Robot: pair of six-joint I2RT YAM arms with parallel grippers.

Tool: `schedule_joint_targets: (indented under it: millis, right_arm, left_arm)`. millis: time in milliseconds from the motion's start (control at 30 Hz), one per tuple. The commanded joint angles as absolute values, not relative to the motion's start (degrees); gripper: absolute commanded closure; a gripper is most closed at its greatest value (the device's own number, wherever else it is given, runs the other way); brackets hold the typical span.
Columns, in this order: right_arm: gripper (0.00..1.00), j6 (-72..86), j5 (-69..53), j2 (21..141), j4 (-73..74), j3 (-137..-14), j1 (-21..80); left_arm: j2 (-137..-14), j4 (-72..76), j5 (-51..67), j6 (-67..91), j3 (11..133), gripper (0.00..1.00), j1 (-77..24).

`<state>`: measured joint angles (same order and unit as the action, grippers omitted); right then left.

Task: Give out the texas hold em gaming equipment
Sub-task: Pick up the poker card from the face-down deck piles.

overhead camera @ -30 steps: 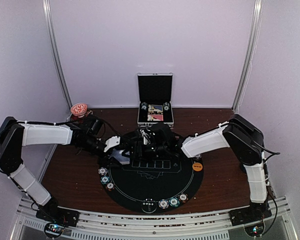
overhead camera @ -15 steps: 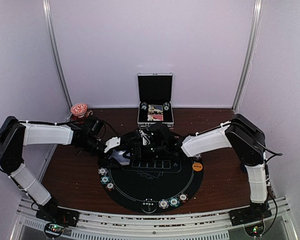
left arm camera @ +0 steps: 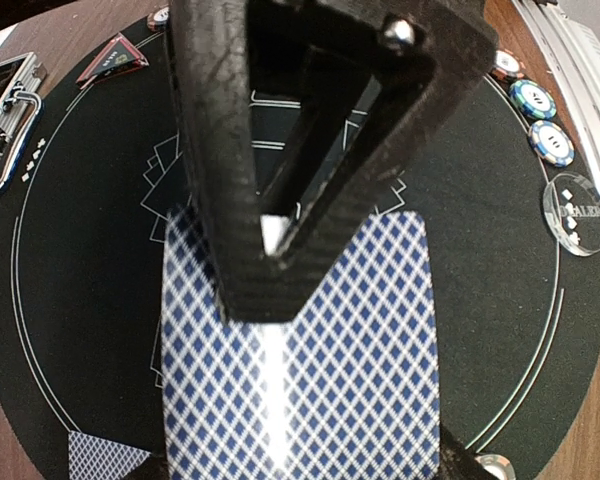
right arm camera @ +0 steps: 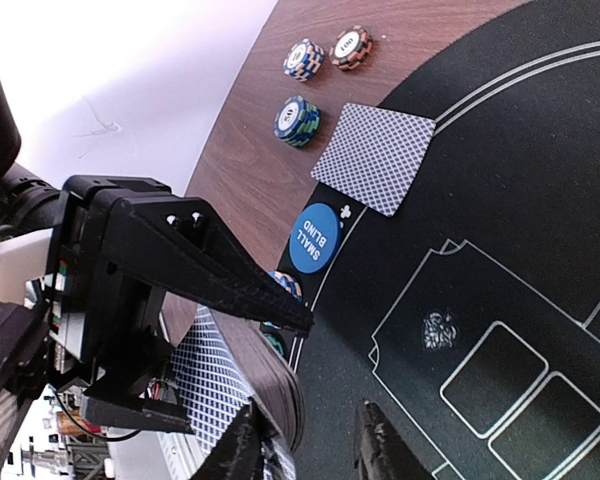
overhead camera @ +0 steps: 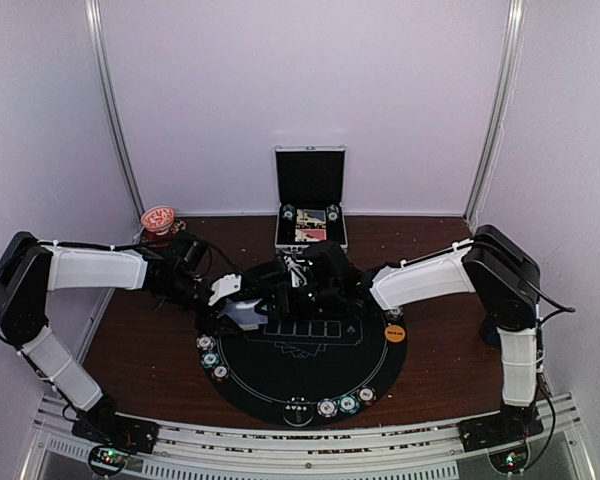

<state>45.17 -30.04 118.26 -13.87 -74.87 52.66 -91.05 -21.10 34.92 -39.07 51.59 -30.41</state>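
My left gripper [left arm camera: 305, 460] is shut on a deck of playing cards [left arm camera: 310, 370] with blue diamond backs, held by its sides above the black round mat [overhead camera: 300, 375]. My right gripper [right arm camera: 308, 408] is open at the deck [right arm camera: 215, 385]. One of its fingers [left arm camera: 255, 270] lies on the top card and the other finger [right arm camera: 375, 440] hangs over the mat. One card [right arm camera: 373, 157] lies face down on the mat by a blue small blind disc [right arm camera: 314, 238]. Chip stacks [right arm camera: 297, 120] stand beside it, and more chips [overhead camera: 337, 406] sit at the near rim.
The open metal case [overhead camera: 310, 200] stands at the back of the table. A red patterned bowl [overhead camera: 159, 218] sits at the back left. An orange disc [overhead camera: 394, 333] and a clear dealer disc [left arm camera: 577, 213] lie at the mat's edge.
The right gripper's jaws have narrowed at the deck, and the right arm has drawn back slightly toward the right. The left arm and the deck have stayed put.
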Motion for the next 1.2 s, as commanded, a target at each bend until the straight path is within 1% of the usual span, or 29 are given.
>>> schedule_joint_targets:
  millis: [0,133,200,300,433,600,767,800,833,867,933,1000,1167]
  right_arm:
    - [0.72,45.41,-30.83,115.77,-13.71,-72.48,51.42]
    - [0.79,48.11,-34.23,114.84,-18.61,-70.61,51.42]
    - [0.85,48.93,-35.10,114.36,-20.17,-69.80,51.42]
    - [0.90,50.11,-36.19,113.31,-22.41,-68.38,51.26]
    - [0.99,53.83,-38.76,112.40,-28.83,-65.62,50.82]
    - [1.00,57.24,-39.99,111.78,-34.65,-63.25,50.33]
    - [1.00,57.06,-39.39,112.00,-34.45,-63.12,50.28]
    - [0.96,56.82,-39.30,112.02,-34.17,-63.17,50.32]
    - [0.84,56.74,-39.22,112.08,-33.88,-63.36,50.32]
    - [0.76,56.65,-39.21,112.28,-33.65,-63.63,50.31]
    - [0.68,56.56,-39.20,112.84,-33.22,-64.09,50.49]
    - [0.64,56.31,-38.95,113.58,-32.41,-64.57,50.57]
    - [0.63,56.11,-38.95,115.67,-32.05,-65.58,50.78]
  left_arm:
    - [-91.21,-19.97,37.46,-39.44,52.12,0.40,-30.14]
    - [-91.32,-20.03,37.36,-39.45,52.15,0.40,-30.11]
    - [-91.27,-19.98,37.40,-39.45,52.19,0.39,-30.12]
    - [-91.30,-19.96,37.39,-39.48,52.13,0.39,-30.08]
    - [-91.45,-19.97,37.36,-39.54,52.21,0.39,-30.13]
    - [-91.41,-19.95,37.35,-39.55,52.16,0.39,-30.12]
    - [-91.44,-19.98,37.35,-39.51,52.19,0.39,-30.09]
    - [-91.48,-19.95,37.35,-39.51,52.15,0.39,-30.07]
    - [-91.49,-19.95,37.42,-39.52,52.16,0.39,-30.07]
    - [-91.49,-20.01,37.37,-39.54,52.13,0.39,-30.12]
    - [-91.54,-20.01,37.35,-39.53,52.19,0.39,-30.09]
    - [-91.55,-20.06,37.36,-39.54,52.15,0.39,-30.09]
    - [-91.49,-20.12,37.45,-39.52,52.17,0.39,-30.14]
